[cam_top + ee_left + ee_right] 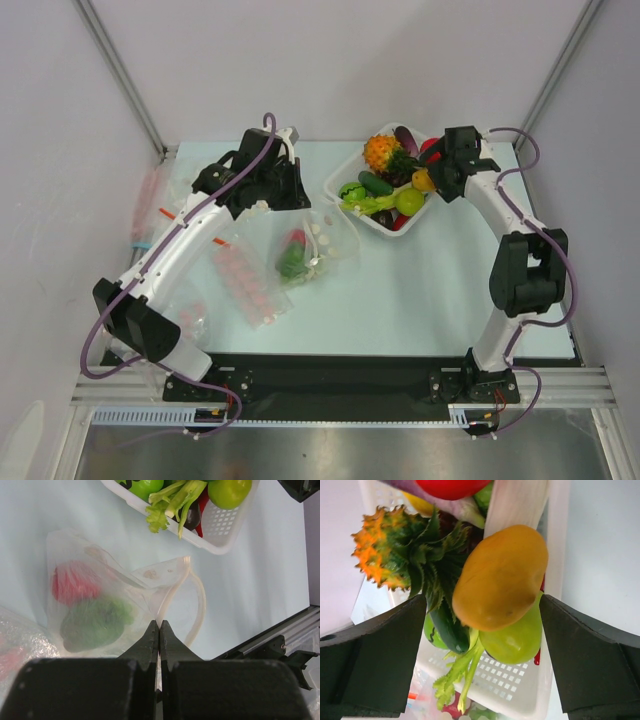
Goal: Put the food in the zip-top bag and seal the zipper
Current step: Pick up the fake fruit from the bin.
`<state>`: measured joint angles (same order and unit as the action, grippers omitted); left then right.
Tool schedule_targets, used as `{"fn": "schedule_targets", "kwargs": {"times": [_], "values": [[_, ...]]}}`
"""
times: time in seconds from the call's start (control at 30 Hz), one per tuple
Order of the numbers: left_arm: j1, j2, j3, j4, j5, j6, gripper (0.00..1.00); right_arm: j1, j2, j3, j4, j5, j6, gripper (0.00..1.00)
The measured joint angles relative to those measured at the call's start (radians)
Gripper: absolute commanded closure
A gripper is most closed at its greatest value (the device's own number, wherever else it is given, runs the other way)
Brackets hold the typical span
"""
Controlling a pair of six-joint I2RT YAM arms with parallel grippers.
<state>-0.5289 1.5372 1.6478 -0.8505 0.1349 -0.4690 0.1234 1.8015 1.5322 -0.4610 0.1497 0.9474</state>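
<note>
Pale tabletop (420, 300) between plain white walls, seen from above and from both wrists. Left of centre, flat on that surface: clear, crinkly zip-top bag (318, 240), holding a red piece (75, 582) and a dark green piece (95, 622) side by side, touching. Mouth of the bag gaping towards the white tray (220, 527), with the zipper (200, 605) curling free as a thick clear strip along one lip. Left gripper (159, 625) clamped tight on the bag's rim, fingers pressed together, plastic caught between them.

Near the bag's mouth, a strip of bare table between: tray heaped with the rest of the food (385, 185) — orange pineapple (385, 545) with dark green leaves, yellow mango (500, 577) resting against a light green round fruit (515, 640), dark cucumber (447, 627), pale celery stalk (462, 672) drooping over the tray's mesh wall. Right gripper (482, 605) poised low over the tray's right-hand corner, fingers spread wide, mango framed between them; contact with either pad impossible to tell.

On the near side of the bag, just beside it: flat packet with pink-red blobs (250, 282). Further left, at the table's edge: another clear packet (150, 205) with pink inside, details too small to tell.
</note>
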Motion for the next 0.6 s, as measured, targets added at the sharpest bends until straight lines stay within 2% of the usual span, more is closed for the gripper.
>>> {"fn": "schedule_targets", "kwargs": {"times": [0.37, 0.43, 0.47, 0.6], "values": [[0.000, 0.014, 0.013, 0.000, 0.001, 0.000, 1.00, -0.019, 0.060, 0.009, 0.010, 0.000, 0.100, 0.01], [0.000, 0.018, 0.018, 0.000, 0.001, 0.000, 1.00, -0.019, 0.068, 0.012, 0.017, 0.000, 0.113, 0.06], [0.000, 0.021, 0.020, 0.000, 0.000, 0.000, 1.00, -0.019, 0.074, 0.013, 0.021, 0.000, 0.118, 0.15], [0.001, 0.027, 0.031, -0.004, 0.001, 0.000, 1.00, -0.020, 0.088, 0.013, 0.021, 0.008, 0.128, 0.33]]}}
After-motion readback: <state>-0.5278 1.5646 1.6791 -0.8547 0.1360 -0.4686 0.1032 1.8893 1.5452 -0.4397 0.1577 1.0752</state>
